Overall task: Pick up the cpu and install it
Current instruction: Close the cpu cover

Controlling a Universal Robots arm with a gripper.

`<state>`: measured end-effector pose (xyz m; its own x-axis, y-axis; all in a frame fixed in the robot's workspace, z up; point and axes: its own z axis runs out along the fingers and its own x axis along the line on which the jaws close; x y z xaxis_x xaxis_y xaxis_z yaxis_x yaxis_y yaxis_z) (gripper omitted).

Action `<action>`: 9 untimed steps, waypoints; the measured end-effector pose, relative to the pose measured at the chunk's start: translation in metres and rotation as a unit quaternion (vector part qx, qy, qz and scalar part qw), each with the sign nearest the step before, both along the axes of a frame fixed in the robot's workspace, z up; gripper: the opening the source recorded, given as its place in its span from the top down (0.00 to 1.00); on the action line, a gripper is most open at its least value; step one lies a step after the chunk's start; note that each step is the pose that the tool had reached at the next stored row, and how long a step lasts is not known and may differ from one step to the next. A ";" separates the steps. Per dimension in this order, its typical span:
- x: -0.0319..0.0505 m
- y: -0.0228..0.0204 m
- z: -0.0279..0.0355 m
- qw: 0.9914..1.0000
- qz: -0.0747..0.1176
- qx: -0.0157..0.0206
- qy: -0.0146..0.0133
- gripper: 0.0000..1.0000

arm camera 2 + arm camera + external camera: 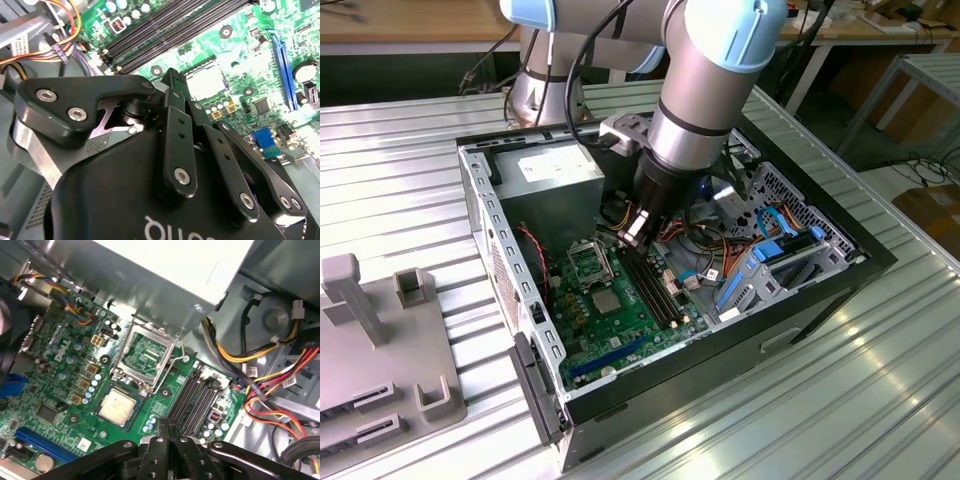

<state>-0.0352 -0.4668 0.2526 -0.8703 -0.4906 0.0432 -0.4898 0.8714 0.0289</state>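
The cpu (605,302) is a small silver-grey square lying flat on the green motherboard (620,335) inside the open computer case. It sits next to the black-framed socket (588,262), whose metal frame (145,356) stands open. Both wrist views show the cpu (117,406) (206,80) uncovered. My gripper (635,232) hangs above the board over the long black memory slots (655,285), a short way from the cpu and not touching it. Its black fingers (163,432) are pressed together with nothing between them, and in the second wrist view the gripper (171,75) reaches close to the chip.
A silver power supply (560,170) stands behind the socket and overhangs it (165,280). Orange, yellow and black cables (270,365) run beside the memory slots (195,400). Blue drive brackets (770,260) fill the case's right side. A grey fixture (380,340) sits at the exterior view's left.
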 end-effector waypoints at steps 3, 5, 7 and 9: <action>0.0030 0.0079 -0.0001 1.000 0.002 0.000 0.000 0.89; 0.0038 0.0123 -0.0003 1.000 0.004 0.000 0.000 0.89; 0.0041 0.0144 -0.0005 1.000 0.011 0.000 0.000 0.89; 0.0040 0.0145 -0.0008 0.999 0.040 0.000 0.000 0.89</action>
<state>-0.0312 -0.4523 0.2517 -0.8279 -0.5592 0.0433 -0.5584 0.8290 0.0288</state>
